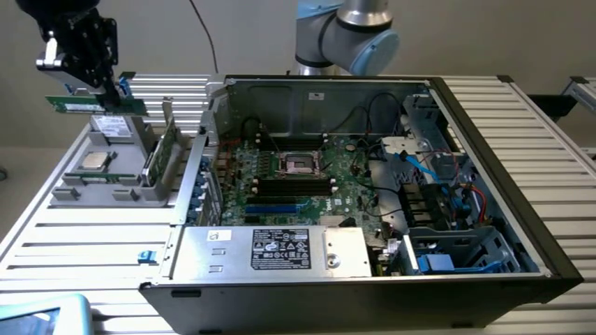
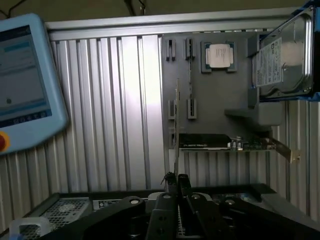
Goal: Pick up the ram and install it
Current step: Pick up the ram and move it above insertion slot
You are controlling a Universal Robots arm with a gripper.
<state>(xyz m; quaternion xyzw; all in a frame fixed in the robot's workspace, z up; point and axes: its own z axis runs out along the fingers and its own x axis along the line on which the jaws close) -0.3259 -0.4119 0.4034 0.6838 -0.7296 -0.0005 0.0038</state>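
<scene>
Gripper [image 1: 100,93] at the exterior view's upper left, housing cut off by the frame edge. Jaws pinched narrow on the long, narrow green ram stick [image 1: 70,103], which is held level and clear above the grey plastic parts holder [image 1: 70,190].

Wrist view: black fingertips [image 2: 170,179] nearly together. What sits between them is too thin to make out.

Edges and room: the holder stands on the ribbed aluminium surface [image 1: 84,244], just beside the open black computer case [image 1: 549,244]. The case's metal wall [image 1: 211,132] rises between holder and large green motherboard [image 1: 347,171]. The black memory slots [image 1: 293,185] lie uncovered from above. Tangled cables [image 1: 410,174] crowd the exterior view's right.

View differences: the wrist view shows the small square silver processor [image 2: 220,54] face-on, also a silver hard drive [image 2: 277,55] and a pale-blue tablet-like pendant [image 2: 25,85], both cut off by the frame. The exterior view gives the case interior.
</scene>
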